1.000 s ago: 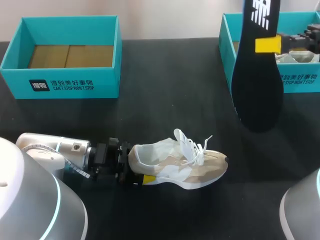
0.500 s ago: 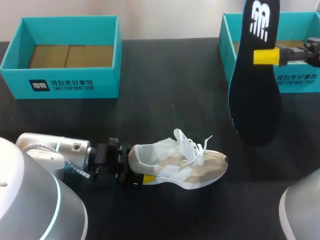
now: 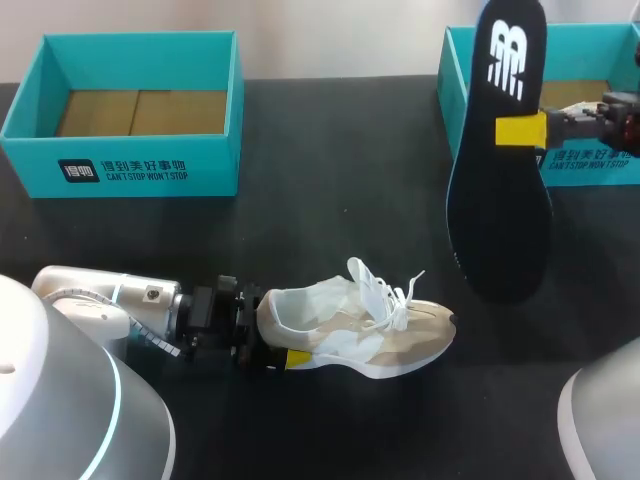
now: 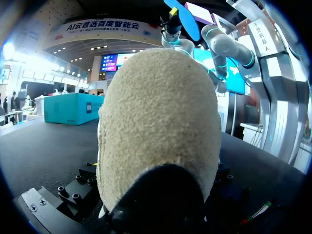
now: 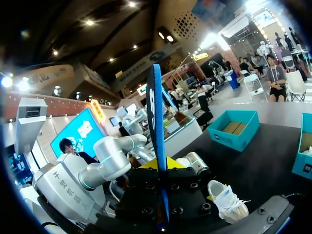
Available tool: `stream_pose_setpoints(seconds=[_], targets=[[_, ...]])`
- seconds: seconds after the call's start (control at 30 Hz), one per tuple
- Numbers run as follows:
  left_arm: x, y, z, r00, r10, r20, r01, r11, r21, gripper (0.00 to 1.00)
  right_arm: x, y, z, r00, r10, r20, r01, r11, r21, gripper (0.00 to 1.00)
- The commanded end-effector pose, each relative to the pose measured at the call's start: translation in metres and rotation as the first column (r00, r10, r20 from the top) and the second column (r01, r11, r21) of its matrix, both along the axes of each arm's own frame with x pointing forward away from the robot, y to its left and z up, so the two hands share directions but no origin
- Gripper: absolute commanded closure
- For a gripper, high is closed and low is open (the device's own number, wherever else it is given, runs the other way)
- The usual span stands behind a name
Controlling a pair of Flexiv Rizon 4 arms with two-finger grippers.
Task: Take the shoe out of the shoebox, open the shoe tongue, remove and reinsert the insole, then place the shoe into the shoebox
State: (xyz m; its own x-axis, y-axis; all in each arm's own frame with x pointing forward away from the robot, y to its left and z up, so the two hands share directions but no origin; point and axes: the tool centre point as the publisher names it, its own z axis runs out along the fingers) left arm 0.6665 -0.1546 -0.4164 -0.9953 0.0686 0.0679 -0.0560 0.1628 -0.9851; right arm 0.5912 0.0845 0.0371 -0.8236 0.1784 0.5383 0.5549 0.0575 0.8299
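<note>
Our left wrist view is filled by the suede heel of the shoe (image 4: 158, 131), on which our left hand (image 3: 282, 338) is clamped. The head and right wrist views show it whole, on its sole near the front edge of the table (image 3: 330, 200). The right wrist view catches the insole (image 5: 157, 136) edge-on, pinched in our right hand (image 3: 520, 130), upright above the far right corner. We count one shoe, one insole and two teal boxes on the black table: the left shoebox (image 3: 130, 110) at the far left corner and the right shoebox (image 3: 590, 165) at the far right.
</note>
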Motion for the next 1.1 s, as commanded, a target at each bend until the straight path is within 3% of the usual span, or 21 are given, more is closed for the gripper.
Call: stream_pose_setpoints(seconds=[0.03, 0.17, 0.2, 0.23, 0.27, 0.77, 1.1], targets=[[0.001, 0.0, -0.002, 1.0, 0.003, 0.001, -0.003, 1.0, 0.0, 1.0, -0.013, -0.004, -0.005, 0.999, -0.033, 0.006, 0.033, 0.999, 0.024, 1.0], [0.003, 0.003, -0.002, 1.0, 0.004, 0.005, -0.004, 1.0, 0.005, 0.99, -0.013, -0.004, -0.005, 0.999, -0.033, 0.006, 0.033, 0.999, 0.024, 1.0], [0.004, 0.004, -0.002, 1.0, 0.005, 0.01, -0.005, 1.0, 0.012, 0.72, -0.013, -0.004, -0.005, 0.999, -0.033, 0.006, 0.033, 0.999, 0.024, 1.0], [0.005, 0.004, -0.001, 1.0, 0.005, 0.022, -0.006, 1.0, 0.018, 0.53, -0.013, -0.004, -0.005, 0.999, -0.033, 0.006, 0.033, 0.999, 0.024, 1.0], [0.004, 0.005, 0.001, 0.999, -0.001, 0.032, 0.001, 1.0, 0.017, 0.0, -0.013, -0.004, -0.005, 0.999, -0.033, 0.006, 0.033, 0.999, 0.024, 1.0], [0.001, 0.032, 0.023, 0.998, -0.006, 0.067, -0.002, 0.994, 0.112, 0.0, -0.013, -0.004, -0.005, 0.999, -0.033, 0.006, 0.033, 0.999, 0.024, 1.0], [-0.001, 0.056, 0.027, 0.995, -0.068, 0.078, 0.036, 0.935, 0.353, 0.0, -0.013, -0.004, -0.005, 0.999, -0.033, 0.006, 0.033, 0.999, 0.024, 1.0]])
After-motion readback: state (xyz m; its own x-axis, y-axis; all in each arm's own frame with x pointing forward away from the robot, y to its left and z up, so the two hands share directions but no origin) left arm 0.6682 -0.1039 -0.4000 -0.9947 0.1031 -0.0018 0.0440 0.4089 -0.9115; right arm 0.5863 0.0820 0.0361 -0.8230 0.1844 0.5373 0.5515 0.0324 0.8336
